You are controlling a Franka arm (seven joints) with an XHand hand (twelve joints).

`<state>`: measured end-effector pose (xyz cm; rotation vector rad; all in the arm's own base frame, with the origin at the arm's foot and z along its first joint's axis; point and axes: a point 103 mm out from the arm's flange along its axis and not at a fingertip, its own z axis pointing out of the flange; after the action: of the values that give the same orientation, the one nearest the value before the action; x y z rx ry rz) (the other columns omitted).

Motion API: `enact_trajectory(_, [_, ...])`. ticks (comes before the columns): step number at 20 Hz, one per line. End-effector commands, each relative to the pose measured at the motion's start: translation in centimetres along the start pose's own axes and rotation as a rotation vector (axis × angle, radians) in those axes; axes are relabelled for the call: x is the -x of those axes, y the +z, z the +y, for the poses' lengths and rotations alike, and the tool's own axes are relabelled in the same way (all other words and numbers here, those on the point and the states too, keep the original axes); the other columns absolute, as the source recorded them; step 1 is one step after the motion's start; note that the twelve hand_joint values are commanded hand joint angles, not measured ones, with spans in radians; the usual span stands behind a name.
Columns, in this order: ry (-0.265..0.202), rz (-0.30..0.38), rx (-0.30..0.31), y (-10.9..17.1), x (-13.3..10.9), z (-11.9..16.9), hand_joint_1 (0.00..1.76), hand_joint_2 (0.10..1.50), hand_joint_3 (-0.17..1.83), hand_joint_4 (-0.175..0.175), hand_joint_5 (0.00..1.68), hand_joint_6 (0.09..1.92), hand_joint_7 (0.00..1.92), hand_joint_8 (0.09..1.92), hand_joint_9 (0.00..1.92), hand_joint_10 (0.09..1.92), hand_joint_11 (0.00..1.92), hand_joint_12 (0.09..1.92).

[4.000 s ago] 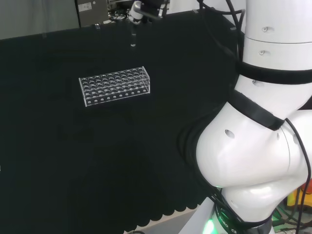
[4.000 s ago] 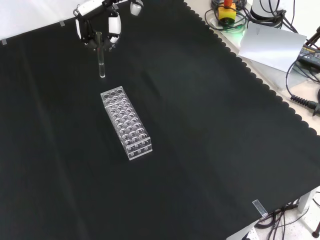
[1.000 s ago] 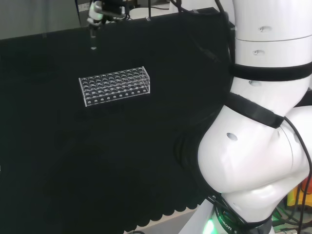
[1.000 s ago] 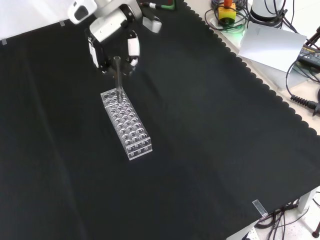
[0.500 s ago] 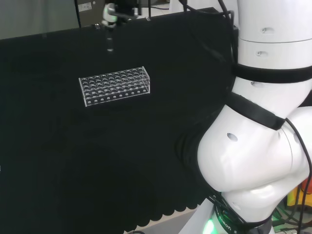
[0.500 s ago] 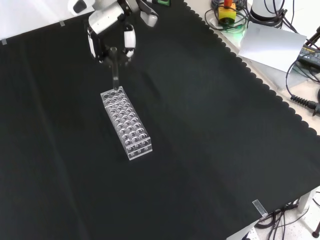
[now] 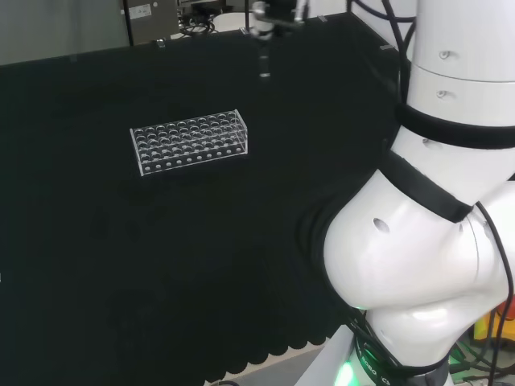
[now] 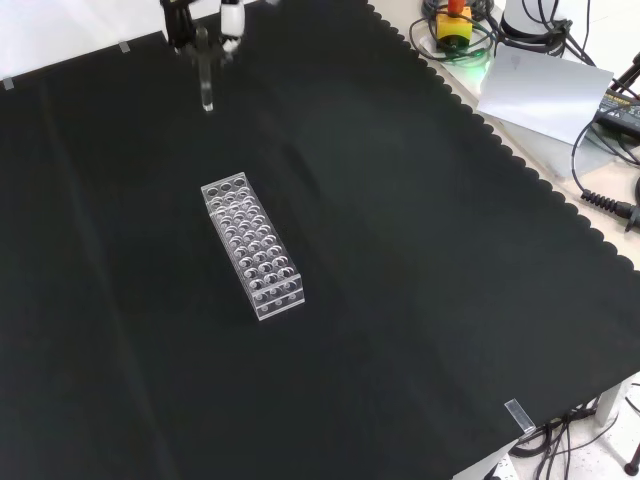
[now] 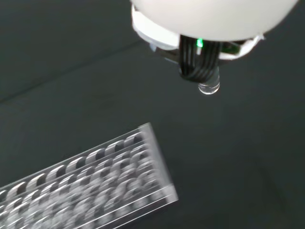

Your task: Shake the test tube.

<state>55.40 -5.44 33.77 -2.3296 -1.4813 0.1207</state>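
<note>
1. Front view: my robot hand (image 8: 205,20) sits at the top edge, fingers pinching the test tube (image 8: 206,80), which hangs upright above the worktop (image 8: 420,300).
2. Clear rack (image 8: 251,246) sits well apart, nearer the camera.
3. Head view: big white arm links (image 7: 434,241) cover the right side.

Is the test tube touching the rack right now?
Apart. In the front view the test tube hangs from the hand, with bare cloth between its tip and the rack.

In my fingers — one test tube (image 8: 206,80); on my bench — one clear rack (image 8: 251,246), one black cloth (image 8: 400,280).
</note>
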Motion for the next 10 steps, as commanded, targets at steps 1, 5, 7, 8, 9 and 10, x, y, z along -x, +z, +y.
enact_trajectory(1, [0.083,-0.007,0.039,-1.7,4.2,0.9,1.43,0.57,0.77,-0.175,1.28,0.66,1.36,0.79,1.31,0.51,0.98,1.17])
enact_trajectory(5, [0.050,0.004,0.030,-1.4,2.2,1.0,1.43,0.57,0.77,-0.175,1.28,0.66,1.36,0.79,1.31,0.51,0.98,1.17])
enact_trajectory(7, [0.030,0.010,0.016,-0.8,0.4,1.0,1.43,0.57,0.77,-0.175,1.28,0.66,1.36,0.79,1.31,0.51,0.98,1.17])
enact_trajectory(8, [0.014,0.015,0.007,-0.3,-0.7,1.0,1.43,0.57,0.77,-0.175,1.28,0.66,1.36,0.79,1.32,0.51,0.98,1.17])
enact_trajectory(9, [-0.008,0.019,-0.003,0.2,-2.0,0.8,1.43,0.57,0.77,-0.175,1.28,0.66,1.36,0.79,1.32,0.51,0.98,1.17])
enact_trajectory(10, [-0.031,0.022,-0.013,0.7,-3.3,0.7,1.43,0.57,0.77,-0.175,1.28,0.66,1.36,0.79,1.32,0.51,0.98,1.17])
